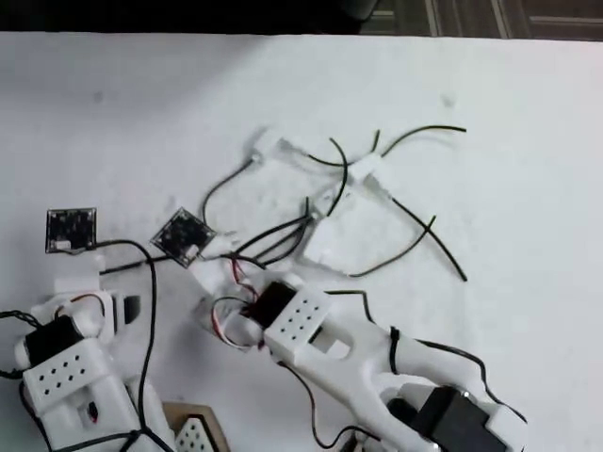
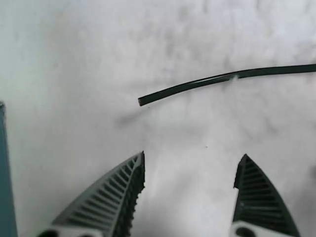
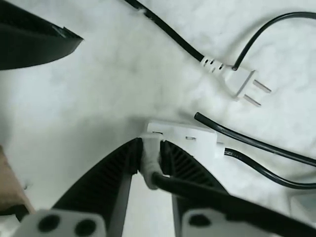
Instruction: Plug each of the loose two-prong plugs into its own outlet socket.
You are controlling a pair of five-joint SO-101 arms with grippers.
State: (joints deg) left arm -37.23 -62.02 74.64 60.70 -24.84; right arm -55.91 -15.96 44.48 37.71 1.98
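Observation:
My right gripper [image 3: 150, 144] is shut on a white plug [image 3: 149, 160] whose black cord trails back over the fingers. The plug's front end meets a white outlet socket [image 3: 185, 139]; its prongs are hidden. A loose white two-prong plug [image 3: 241, 83] lies on the table beyond the socket, prongs bare. In the high view the right gripper [image 1: 219, 252] sits at the table's middle left, under its camera board. My left gripper [image 2: 190, 163] hangs open over bare table, just short of a black cable end [image 2: 143, 100]. More white sockets [image 1: 268, 143] and plugs [image 1: 370, 172] lie farther back among the cords.
Black cords [image 1: 415, 235] loop and cross over the middle of the white table [image 1: 509, 113]. A white block [image 1: 339, 240] lies beside the right arm. The left arm [image 1: 66, 363] stands at the near left corner.

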